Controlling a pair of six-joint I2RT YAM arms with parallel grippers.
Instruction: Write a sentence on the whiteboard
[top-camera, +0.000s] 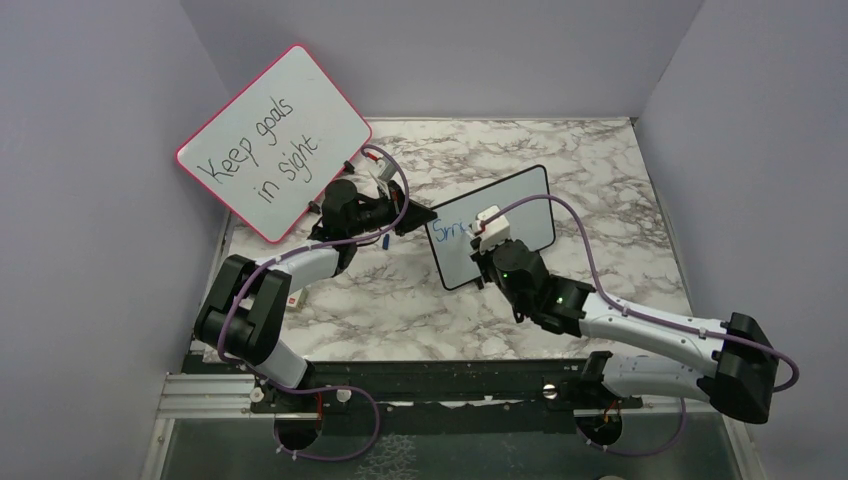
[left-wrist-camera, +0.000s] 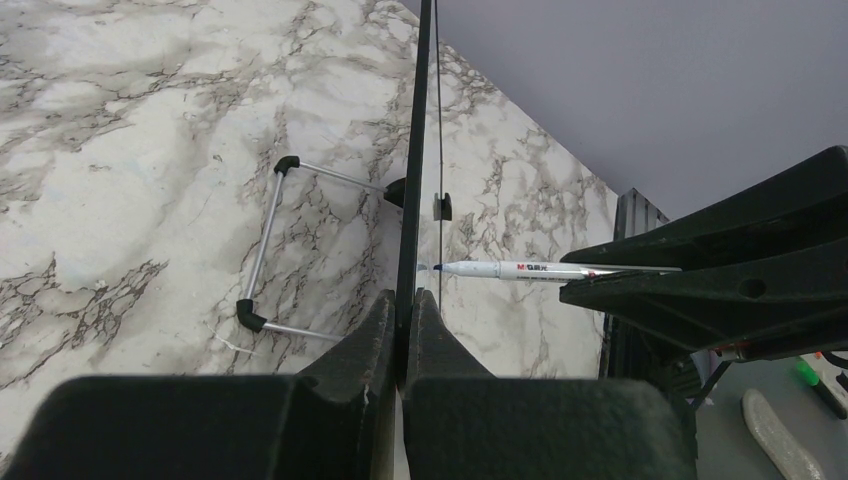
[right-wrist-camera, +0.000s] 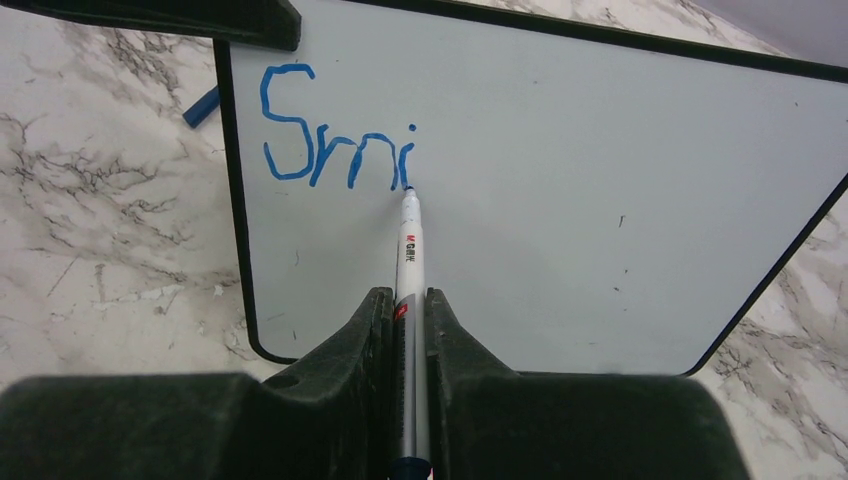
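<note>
Marble table; whiteboard propped on it, blue cap beside

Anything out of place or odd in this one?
Nothing spilled or damaged. A small blue piece, likely the cap of the marker, lies on the table beside the left edge of the whiteboard. The left hand clamps that edge.

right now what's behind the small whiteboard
A wire stand with black corners, joined to the back of the whiteboard, over the marble table. The left claw gripping its edge hides the nearest part.
</note>
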